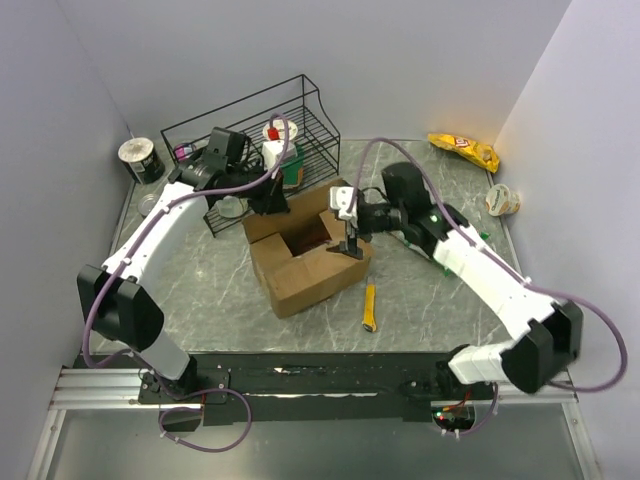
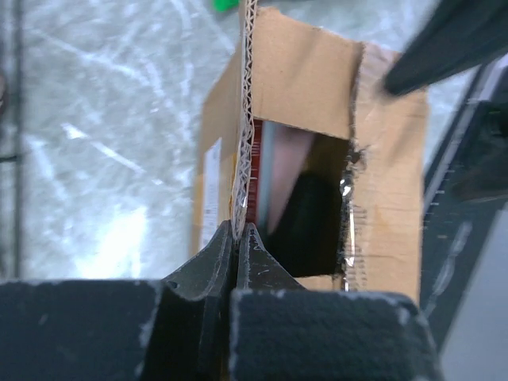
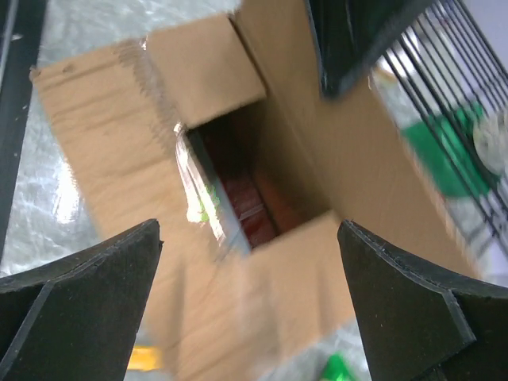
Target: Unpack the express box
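– Express box [image 1: 305, 270], big brown corrugated cardboard carton, mid-table, just in front of the black wire rack [image 1: 310, 110]. Top flaps open, so opened but not emptied, by the look of it: dark red item [image 3: 246, 208] down inside, waiting to come out.
– Grippers?
– Left gripper [image 2: 238, 238] pinched tight on the edge of an upright flap. Right gripper [image 3: 248, 230] spread wide above the opening, holding nothing.
– Any writing?
– Nope. White label [image 2: 210, 178] on the box side too blurred, and same for the logo on the yellow snack bag [image 1: 463, 150] off at the far right.
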